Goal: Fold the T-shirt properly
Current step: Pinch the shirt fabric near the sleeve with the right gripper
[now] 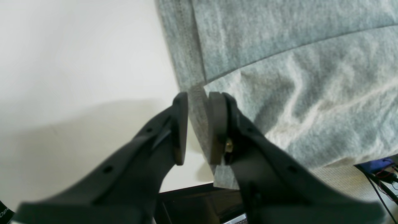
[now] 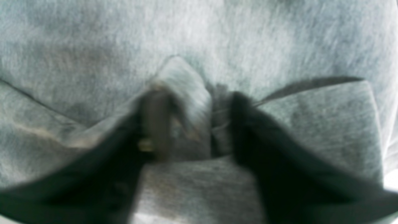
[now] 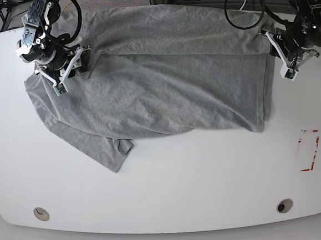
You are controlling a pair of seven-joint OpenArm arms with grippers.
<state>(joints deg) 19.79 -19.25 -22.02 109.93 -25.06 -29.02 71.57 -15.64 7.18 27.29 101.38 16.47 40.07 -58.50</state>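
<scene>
- The grey T-shirt [image 3: 158, 87] lay spread on the white counter [image 3: 171, 180].
- The left claw [image 1: 197, 124] hovered over its edge.
- The right claw [image 2: 191, 124] was closing over a bunched fold.

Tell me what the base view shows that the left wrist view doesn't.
Only the base view shows the whole grey T-shirt spread on the white table, the right gripper on its other side, and a red outline. Only the left wrist view shows the left gripper close up, a thin shirt edge below its fingers. Both show shirt and table.
</scene>
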